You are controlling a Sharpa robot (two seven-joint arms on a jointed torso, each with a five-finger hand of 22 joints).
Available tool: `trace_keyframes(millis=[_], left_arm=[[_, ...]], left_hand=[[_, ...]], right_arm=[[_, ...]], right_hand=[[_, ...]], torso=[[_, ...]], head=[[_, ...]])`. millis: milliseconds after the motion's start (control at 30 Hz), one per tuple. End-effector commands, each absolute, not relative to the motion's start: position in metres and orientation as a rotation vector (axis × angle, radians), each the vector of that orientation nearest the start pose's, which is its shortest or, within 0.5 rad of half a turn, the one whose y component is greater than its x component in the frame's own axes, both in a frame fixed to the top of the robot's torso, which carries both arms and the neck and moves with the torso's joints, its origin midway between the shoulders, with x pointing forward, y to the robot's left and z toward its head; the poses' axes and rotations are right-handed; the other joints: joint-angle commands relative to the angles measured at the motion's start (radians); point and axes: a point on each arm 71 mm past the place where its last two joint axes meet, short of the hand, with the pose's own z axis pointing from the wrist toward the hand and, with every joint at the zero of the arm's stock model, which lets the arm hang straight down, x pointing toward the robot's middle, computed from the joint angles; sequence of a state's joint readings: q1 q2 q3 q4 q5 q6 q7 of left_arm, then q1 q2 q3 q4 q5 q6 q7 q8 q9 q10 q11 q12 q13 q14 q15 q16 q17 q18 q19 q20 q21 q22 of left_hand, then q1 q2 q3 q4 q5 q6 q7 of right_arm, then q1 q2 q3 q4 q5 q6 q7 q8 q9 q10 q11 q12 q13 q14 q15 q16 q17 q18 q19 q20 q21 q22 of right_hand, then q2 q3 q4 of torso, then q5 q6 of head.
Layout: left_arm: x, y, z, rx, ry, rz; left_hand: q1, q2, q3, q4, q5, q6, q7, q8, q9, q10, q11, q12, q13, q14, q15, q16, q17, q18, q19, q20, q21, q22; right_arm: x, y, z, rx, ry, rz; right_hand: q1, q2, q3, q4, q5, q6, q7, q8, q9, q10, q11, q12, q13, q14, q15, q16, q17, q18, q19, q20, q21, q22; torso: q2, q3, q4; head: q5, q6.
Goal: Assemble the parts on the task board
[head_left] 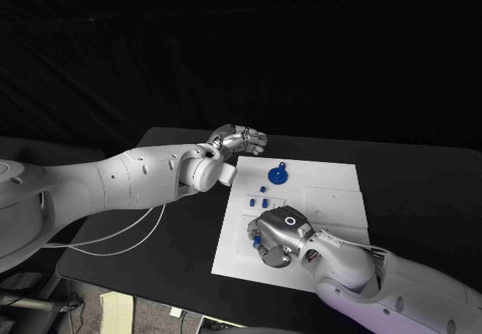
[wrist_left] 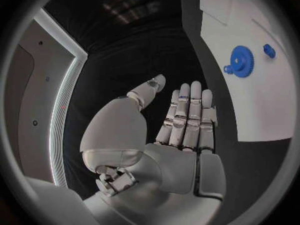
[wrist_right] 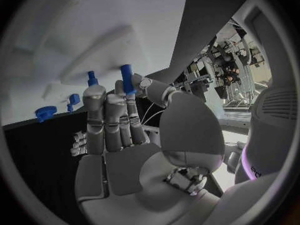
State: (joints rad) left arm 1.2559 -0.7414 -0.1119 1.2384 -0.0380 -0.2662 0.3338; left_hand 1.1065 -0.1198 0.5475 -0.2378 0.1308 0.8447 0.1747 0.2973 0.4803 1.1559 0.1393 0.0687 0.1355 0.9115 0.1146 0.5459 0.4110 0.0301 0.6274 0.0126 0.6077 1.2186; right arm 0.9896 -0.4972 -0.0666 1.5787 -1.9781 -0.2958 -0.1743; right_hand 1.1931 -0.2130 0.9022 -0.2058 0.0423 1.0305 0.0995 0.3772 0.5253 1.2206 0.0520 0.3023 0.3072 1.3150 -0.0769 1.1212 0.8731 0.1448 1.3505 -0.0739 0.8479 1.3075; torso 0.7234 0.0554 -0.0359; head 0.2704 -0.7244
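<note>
The white task board (head_left: 301, 223) lies in the middle of the black table. A blue gear (head_left: 277, 175) sits near its far edge, also seen in the left wrist view as the gear (wrist_left: 240, 61) with a small blue piece (wrist_left: 269, 50) beside it. Short blue pegs (head_left: 259, 202) stand in the board's left part. My right hand (head_left: 279, 235) hovers over the board's near-left area, where its thumb and a finger pinch a blue peg (wrist_right: 127, 79); another peg (wrist_right: 92, 78) stands just beyond. My left hand (head_left: 239, 139) is off the board's far-left corner, fingers straight, holding nothing.
Raised white blocks (wrist_right: 100, 50) and recesses mark the board's surface. Bare black table (head_left: 161, 236) lies to the left of the board and more (head_left: 422, 202) to its right. White cables (head_left: 120, 240) hang below my left arm.
</note>
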Motion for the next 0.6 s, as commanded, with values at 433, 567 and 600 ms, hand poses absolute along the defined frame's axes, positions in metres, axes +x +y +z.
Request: trace_keyframes(millis=[433, 567, 600], left_arm=[[0.5401, 0.2424, -0.1922, -1.090, 1.449, -1.369], [0.5401, 0.2435, -0.1922, -1.091, 1.448, -1.366], [0.5401, 0.2435, -0.1922, -1.091, 1.448, -1.366]], left_hand=[[-0.009, 0.002, -0.002, 0.006, -0.004, -0.004, 0.001, 0.005, -0.001, 0.006, -0.002, 0.003, -0.003, 0.007, 0.001, -0.006, 0.004, 0.017, 0.008, 0.003, -0.004, 0.002], [-0.009, 0.002, -0.002, 0.006, -0.004, -0.004, 0.001, 0.005, -0.001, 0.006, -0.002, 0.003, -0.003, 0.007, 0.001, -0.007, 0.004, 0.017, 0.008, 0.003, -0.005, 0.002], [-0.009, 0.002, -0.002, 0.006, -0.004, -0.004, 0.001, 0.005, -0.001, 0.006, -0.002, 0.003, -0.003, 0.007, 0.001, -0.007, 0.004, 0.017, 0.008, 0.003, -0.005, 0.002]], right_arm=[[0.3765, -0.0033, -0.2600, -0.786, 1.569, 0.794], [0.3779, -0.0054, -0.2610, -0.784, 1.578, 0.788], [0.3781, -0.0058, -0.2611, -0.781, 1.580, 0.791]], right_hand=[[0.009, 0.004, 0.005, 0.000, 0.007, 0.008, 0.002, 0.002, 0.002, 0.037, -0.028, 0.012, 0.037, -0.002, -0.011, 0.003, 0.001, 0.117, -0.002, -0.006, 0.004, 0.021], [0.008, 0.003, 0.005, 0.000, 0.007, 0.008, 0.002, 0.002, 0.002, 0.036, -0.028, 0.012, 0.037, -0.002, -0.011, 0.003, 0.001, 0.117, -0.003, -0.006, 0.005, 0.021], [0.008, 0.002, 0.006, -0.001, 0.007, 0.008, 0.002, 0.001, 0.002, 0.035, -0.028, 0.012, 0.037, -0.003, -0.010, 0.003, 0.001, 0.117, -0.004, -0.006, 0.004, 0.021]], torso=[[0.000, 0.0000, 0.0005], [0.000, -0.0001, 0.0003], [0.000, -0.0002, -0.0002]], head=[[-0.003, -0.001], [-0.003, -0.002], [-0.003, -0.002]])
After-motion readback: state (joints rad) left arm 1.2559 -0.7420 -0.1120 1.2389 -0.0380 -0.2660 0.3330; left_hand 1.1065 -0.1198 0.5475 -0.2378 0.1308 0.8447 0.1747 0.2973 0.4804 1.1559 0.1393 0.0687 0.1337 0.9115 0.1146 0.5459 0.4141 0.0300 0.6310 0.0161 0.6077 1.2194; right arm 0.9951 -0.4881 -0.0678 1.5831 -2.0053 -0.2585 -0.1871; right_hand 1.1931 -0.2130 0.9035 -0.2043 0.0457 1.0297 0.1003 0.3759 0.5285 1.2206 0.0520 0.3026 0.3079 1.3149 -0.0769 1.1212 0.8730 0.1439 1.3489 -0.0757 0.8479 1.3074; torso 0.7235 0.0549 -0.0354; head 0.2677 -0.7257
